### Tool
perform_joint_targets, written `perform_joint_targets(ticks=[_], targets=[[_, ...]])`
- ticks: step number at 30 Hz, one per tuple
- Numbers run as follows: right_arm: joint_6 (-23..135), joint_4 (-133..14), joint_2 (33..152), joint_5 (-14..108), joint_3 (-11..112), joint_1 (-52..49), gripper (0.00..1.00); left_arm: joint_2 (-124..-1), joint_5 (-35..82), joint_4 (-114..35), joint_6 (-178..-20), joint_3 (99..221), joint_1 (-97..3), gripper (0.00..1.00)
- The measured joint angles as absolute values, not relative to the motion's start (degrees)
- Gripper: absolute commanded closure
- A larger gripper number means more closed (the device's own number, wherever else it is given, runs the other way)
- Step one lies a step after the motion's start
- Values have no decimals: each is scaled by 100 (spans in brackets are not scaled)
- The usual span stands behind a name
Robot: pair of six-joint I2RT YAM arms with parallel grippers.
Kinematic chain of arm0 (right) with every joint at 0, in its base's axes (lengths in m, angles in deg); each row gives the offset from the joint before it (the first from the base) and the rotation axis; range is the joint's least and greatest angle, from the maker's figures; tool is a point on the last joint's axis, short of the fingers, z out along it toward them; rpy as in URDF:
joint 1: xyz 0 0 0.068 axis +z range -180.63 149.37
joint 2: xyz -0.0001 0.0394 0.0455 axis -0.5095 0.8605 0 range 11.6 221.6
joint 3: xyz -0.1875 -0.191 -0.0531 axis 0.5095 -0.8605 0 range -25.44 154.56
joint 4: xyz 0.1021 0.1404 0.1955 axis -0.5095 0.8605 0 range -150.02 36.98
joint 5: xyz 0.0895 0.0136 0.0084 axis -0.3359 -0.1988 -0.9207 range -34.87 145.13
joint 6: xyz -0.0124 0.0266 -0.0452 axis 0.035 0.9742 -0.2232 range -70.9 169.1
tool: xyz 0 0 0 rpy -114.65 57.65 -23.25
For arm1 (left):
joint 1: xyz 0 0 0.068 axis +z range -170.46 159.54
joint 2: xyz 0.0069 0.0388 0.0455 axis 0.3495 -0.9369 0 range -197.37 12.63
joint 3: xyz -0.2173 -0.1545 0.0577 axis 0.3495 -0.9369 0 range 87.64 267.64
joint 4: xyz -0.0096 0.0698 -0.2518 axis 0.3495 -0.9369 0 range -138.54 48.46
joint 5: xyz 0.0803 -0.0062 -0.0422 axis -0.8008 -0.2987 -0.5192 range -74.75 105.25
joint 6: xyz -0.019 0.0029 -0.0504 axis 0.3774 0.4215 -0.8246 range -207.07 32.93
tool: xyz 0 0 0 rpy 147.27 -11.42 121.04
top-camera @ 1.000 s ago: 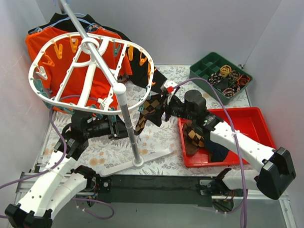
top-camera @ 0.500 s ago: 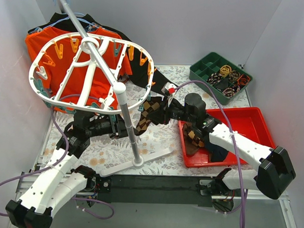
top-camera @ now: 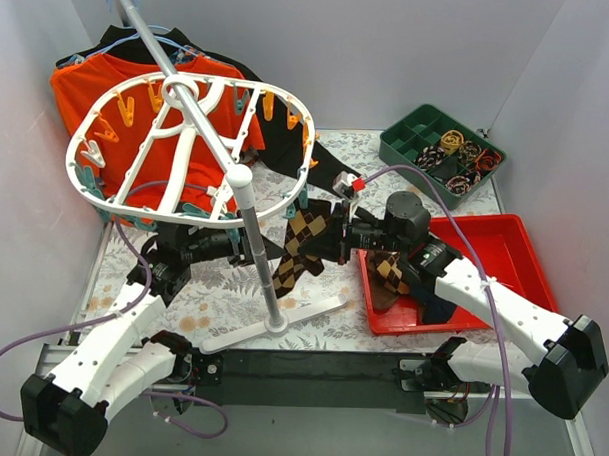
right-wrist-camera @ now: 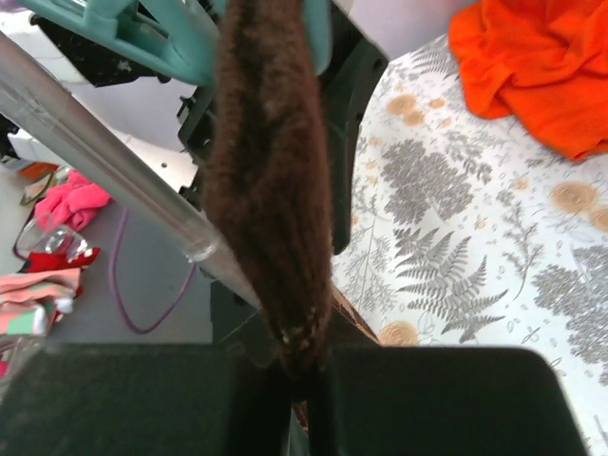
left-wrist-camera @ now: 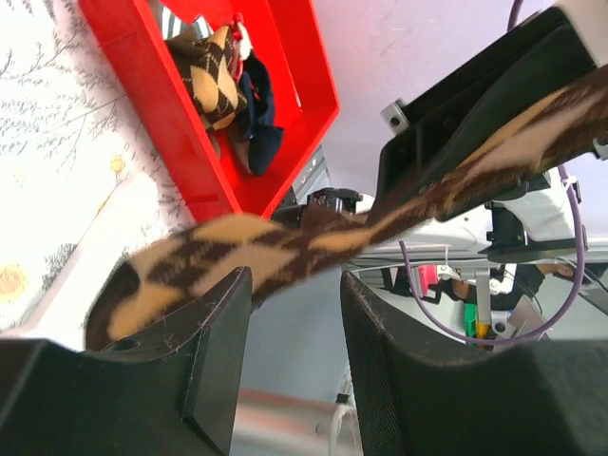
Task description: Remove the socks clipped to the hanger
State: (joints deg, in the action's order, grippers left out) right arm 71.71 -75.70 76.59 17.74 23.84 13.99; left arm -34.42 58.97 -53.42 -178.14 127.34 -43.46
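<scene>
Near the middle of the top view the argyle sock [top-camera: 300, 240] is seen hanging just right of the pole [top-camera: 255, 226], with its upper end up at the lower right rim of the hanger [top-camera: 71, 148]. It's being pinched from the right by the right claw [top-camera: 332, 239]. In that wrist view the fingers are clamped tight on the sock's lower edge at the bottom of the frame, and the sock looks plain dark brown edge-on, with a teal clip [right-wrist-camera: 190, 38] over its top end. The left claw [left-wrist-camera: 294, 285] is parked at the pole from the left, jaws a moderate gap apart and nothing held between them. In its view the sock is stretched across just past the tips, and whether it's touched by the left finger can't be told. Lower right, another argyle sock [top-camera: 386, 271] and a navy one [top-camera: 437, 305] are lying in the red tray [top-camera: 499, 245]
</scene>
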Motion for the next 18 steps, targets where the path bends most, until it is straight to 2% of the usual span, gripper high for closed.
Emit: perform_joint_targets(ticks=[8, 18], targets=[[7156, -6630, 7651, 1643, 2727, 1485, 97, -3440, 5866, -4699, -17523, 12732, -4346, 59], [7171, -6295, 7699, 1636, 3002, 1749, 96, -3385, 6315, -3545, -17711, 12483, -4346, 60]])
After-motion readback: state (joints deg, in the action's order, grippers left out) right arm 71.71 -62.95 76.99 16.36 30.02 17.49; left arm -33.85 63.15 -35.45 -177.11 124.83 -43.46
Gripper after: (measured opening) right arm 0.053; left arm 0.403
